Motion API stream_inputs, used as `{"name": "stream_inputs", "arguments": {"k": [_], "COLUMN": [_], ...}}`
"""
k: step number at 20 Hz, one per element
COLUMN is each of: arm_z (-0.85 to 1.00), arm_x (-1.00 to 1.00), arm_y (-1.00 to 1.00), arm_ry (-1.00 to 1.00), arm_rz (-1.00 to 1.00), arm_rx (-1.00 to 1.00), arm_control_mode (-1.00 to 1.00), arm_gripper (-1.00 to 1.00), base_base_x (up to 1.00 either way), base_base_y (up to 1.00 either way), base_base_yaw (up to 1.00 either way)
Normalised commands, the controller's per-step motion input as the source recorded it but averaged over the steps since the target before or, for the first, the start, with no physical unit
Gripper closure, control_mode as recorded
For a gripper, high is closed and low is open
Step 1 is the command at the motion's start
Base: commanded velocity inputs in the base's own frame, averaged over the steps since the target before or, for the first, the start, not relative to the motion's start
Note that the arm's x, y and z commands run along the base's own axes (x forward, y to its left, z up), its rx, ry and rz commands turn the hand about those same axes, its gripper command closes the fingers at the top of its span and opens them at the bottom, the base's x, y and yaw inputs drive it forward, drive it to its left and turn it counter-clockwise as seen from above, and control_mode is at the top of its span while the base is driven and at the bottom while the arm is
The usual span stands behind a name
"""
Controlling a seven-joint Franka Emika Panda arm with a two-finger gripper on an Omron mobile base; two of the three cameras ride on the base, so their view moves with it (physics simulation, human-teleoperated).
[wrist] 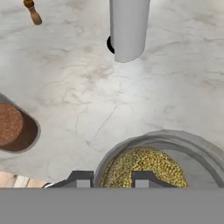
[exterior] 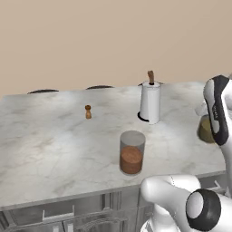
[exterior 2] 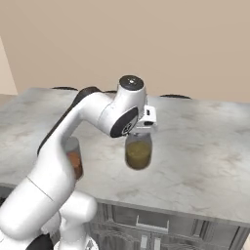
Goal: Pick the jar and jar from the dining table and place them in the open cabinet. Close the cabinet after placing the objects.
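my pincer point(exterior 2: 139, 131) narrowed on yellow jar point(exterior 2: 138, 153) rim, centre frame, for lifting off table point(exterior 2: 205, 146) | red jar point(exterior: 132, 153) waits lower centre, cabinet later
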Motion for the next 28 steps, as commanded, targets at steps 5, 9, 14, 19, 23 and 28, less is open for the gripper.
{"name": "stream_inputs", "arguments": {"k": [5,9,14,19,23,28], "arm_z": [0.21,0.34,0.33,0.19,0.09,0.00], "arm_x": [-0.63,-0.52,-0.47,-0.26,-0.20,0.00], "arm_y": [0.50,0.41,0.31,0.11,0.00,0.00], "arm_ry": [-0.34,-0.35,-0.30,-0.11,-0.03,0.00], "arm_rz": [0.06,0.06,0.02,0.00,0.00,0.00], "arm_rx": [0.00,0.00,0.00,0.00,0.00,0.00], "arm_control_mode": [-1.00,-1.00,-1.00,-1.00,-1.00,1.00], "arm_gripper": [1.00,1.00,1.00,1.00,1.00,1.00], "base_base_x": [0.00,0.00,0.00,0.00,0.00,0.00], "base_base_y": [0.00,0.00,0.00,0.00,0.00,0.00], "base_base_yaw": [0.00,0.00,0.00,0.00,0.00,0.00]}}
